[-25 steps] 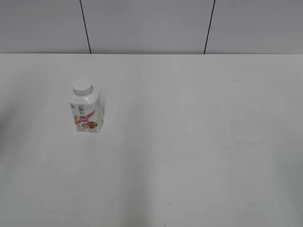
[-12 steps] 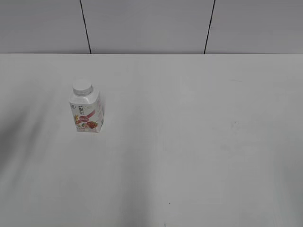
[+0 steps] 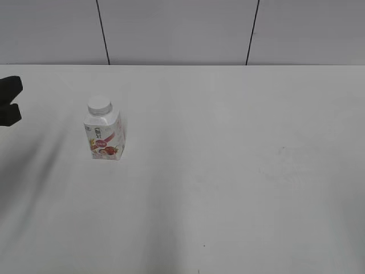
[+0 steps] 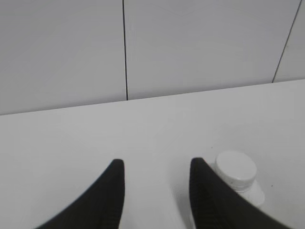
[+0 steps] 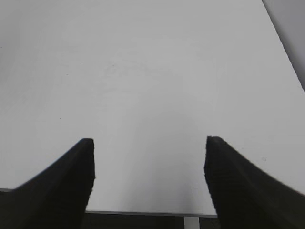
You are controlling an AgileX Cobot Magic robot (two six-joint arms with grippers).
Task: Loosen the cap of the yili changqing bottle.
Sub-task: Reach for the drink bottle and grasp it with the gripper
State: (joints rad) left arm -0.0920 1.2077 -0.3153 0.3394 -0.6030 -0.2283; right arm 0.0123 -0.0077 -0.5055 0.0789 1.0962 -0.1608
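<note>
Barely begun: cap (image 3: 99,107) sat untouched on upright bottle (image 3: 104,135); left end effector (image 4: 155,167) spread and empty nearby, right end effector (image 5: 148,143) likewise, far off.

Small white squarish plastic bottle (image 3: 104,135), pink-and-red fruit label (image 3: 105,144): print present, too small to read. No other text in view.

The exterior view slants down on the bench (image 3: 228,171) toward the 12 o'clock wall. Both wrist views look past their hands; the left shares the bottle (image 4: 237,177).
</note>
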